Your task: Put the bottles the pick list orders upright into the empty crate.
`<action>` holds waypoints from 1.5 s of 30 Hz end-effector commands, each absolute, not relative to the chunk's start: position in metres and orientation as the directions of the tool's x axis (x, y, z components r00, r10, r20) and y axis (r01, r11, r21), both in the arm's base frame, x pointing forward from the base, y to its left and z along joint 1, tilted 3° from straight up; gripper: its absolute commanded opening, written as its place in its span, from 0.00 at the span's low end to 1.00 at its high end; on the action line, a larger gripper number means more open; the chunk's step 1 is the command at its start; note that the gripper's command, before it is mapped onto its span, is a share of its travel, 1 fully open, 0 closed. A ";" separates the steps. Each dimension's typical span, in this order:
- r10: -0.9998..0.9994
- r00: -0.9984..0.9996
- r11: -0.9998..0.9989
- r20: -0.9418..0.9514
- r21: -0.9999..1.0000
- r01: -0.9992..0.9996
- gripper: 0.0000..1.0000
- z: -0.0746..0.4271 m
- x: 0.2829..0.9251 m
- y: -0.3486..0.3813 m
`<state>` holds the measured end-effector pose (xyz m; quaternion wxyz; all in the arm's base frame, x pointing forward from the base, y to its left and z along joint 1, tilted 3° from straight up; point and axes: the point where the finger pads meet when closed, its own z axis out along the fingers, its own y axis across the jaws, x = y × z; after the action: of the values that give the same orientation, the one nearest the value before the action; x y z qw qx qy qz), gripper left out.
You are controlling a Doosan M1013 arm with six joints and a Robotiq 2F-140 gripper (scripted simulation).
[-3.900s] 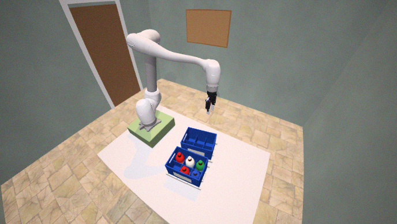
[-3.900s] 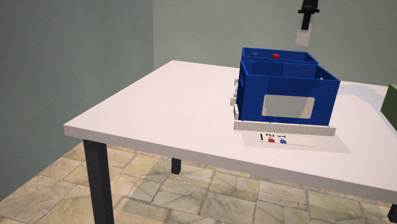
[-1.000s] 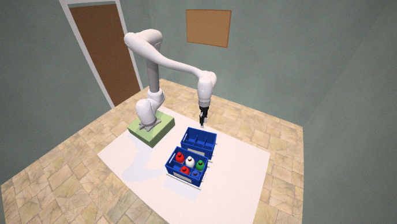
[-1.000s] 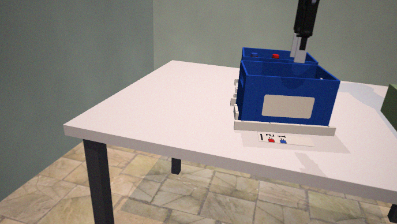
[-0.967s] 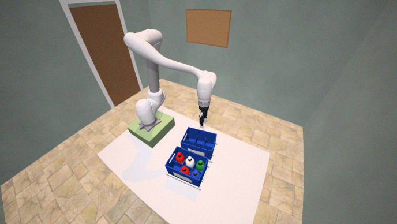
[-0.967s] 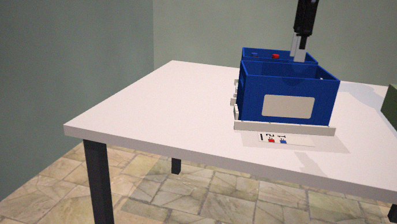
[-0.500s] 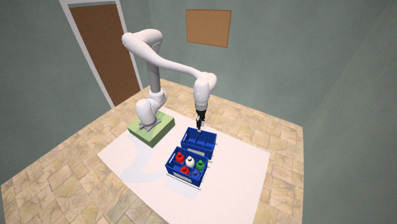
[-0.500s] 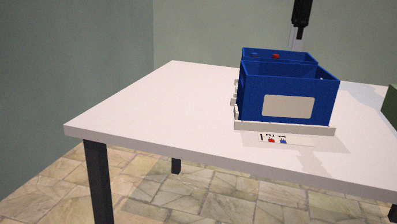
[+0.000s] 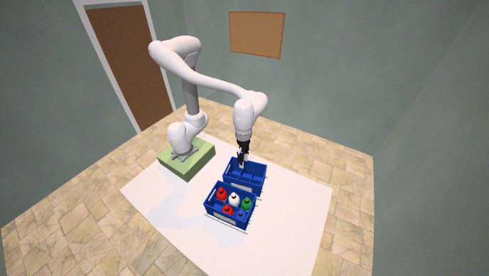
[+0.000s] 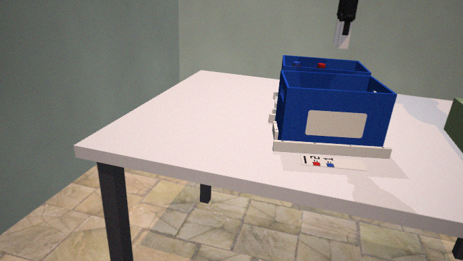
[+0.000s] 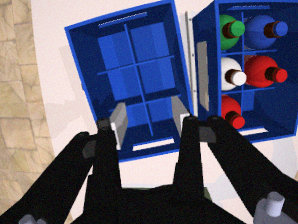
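Partly open jaws, nothing held.

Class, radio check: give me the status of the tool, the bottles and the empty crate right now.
Tool part open, holding nothing, above the empty crate. Five bottles upright in the other crate; none moved yet. Pick list: two red, one blue. Nothing in the way.

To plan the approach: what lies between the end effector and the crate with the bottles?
Only the empty crate lies there. In the wrist view the end effector hangs over its near end, and the crate with the bottles stands right beside it.
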<state>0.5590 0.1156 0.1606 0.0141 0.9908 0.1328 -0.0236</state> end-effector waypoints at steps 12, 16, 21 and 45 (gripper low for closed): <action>0.263 0.964 -0.964 -0.050 0.021 0.264 0.38 0.178 0.575 0.060; 0.263 0.964 -0.964 -0.050 0.021 0.264 0.38 0.184 0.581 0.042; 0.263 0.964 -0.964 -0.050 0.021 0.264 0.38 0.191 0.587 0.019; 0.263 0.964 -0.964 -0.050 0.021 0.264 0.38 0.219 0.614 -0.073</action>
<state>0.6124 -0.0681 0.2176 0.0141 0.9907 0.1330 -0.0236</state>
